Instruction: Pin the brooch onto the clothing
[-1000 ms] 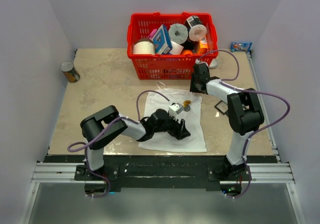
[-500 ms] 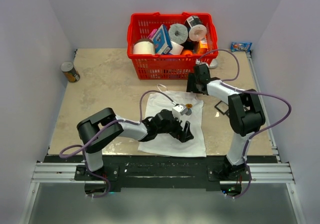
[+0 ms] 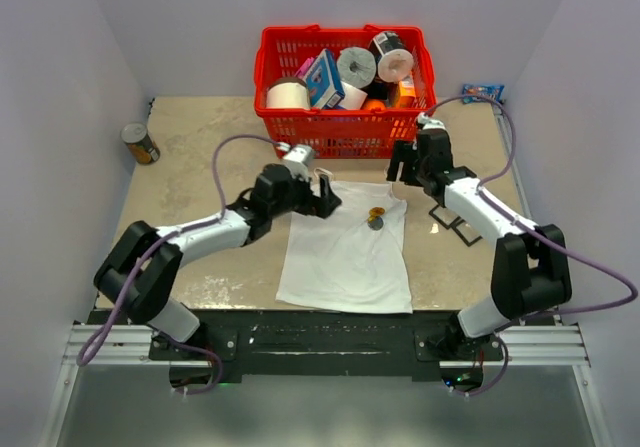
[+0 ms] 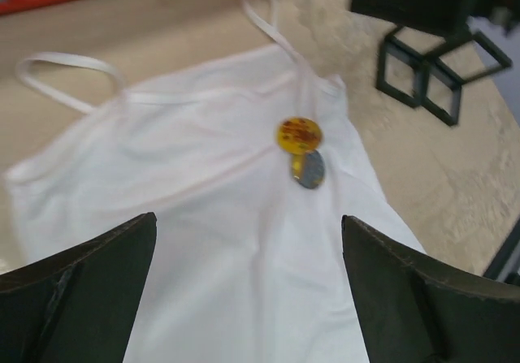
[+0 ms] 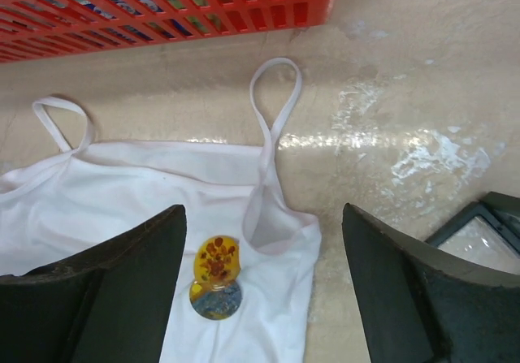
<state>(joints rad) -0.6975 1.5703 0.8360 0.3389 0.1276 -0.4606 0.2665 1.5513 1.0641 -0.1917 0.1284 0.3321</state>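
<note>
Because the brooch (image 3: 375,217) lies on the upper right part of the clothing (image 3: 340,262), just below the right-hand strap, the left wrist view frames it near centre and the right one low in the frame. It shows as an orange-gold disc touching a grey disc. Whether its pin passes through the fabric cannot be told. The clothing, a white strap top, is spread flat on the tabletop (image 3: 200,157) at frame centre, which gives a smooth surface for pinning. The left tool (image 3: 325,201) hovers at the garment's upper left edge, fingers spread and empty. The right tool (image 3: 398,170) hovers just beyond the upper right corner, likewise released with nothing between its fingers. Judged from this, both tools stand off so the brooch is open to inspection. A red basket (image 3: 345,132) stands above the clothing in the frame, and a black frame (image 3: 455,222) lies to its right.
</note>
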